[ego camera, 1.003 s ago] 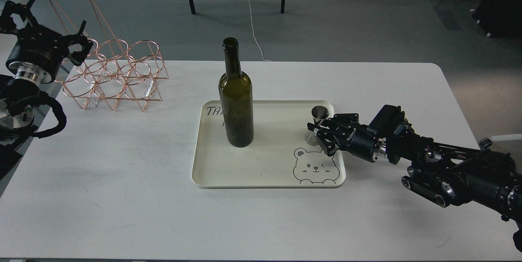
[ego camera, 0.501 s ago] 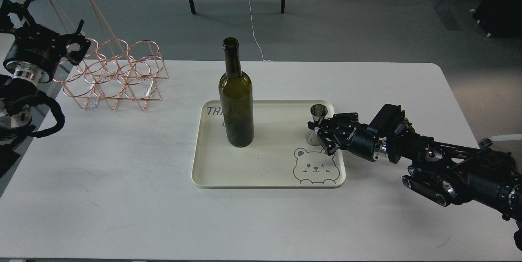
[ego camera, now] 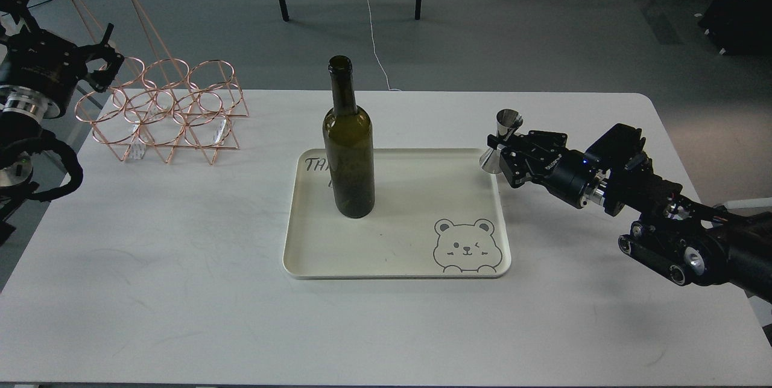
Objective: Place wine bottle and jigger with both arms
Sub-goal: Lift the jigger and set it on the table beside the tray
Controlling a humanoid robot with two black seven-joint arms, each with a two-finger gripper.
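The right hand (ego camera: pixel 505 148) grips the jigger (ego camera: pixel 502 140) above the tray's (ego camera: pixel 398 255) corner — the wine bottle (ego camera: pixel 348 146) stands upright on it.

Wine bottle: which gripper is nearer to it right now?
Right. The right gripper holds the jigger beyond the tray's far right corner; the left gripper is off past the copper rack, farther from the wine bottle.

Tray lettering (ego camera: pixel 318 165) partly hidden behind wine bottle (ego camera: pixel 348 152)

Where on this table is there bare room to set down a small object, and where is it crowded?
Bare: the near strip of the table in front of the tray, and the stretch between tray and wire rack. Crowded: the far-left corner around the rack, and the tray's right edge, where the right gripper holds the jigger.
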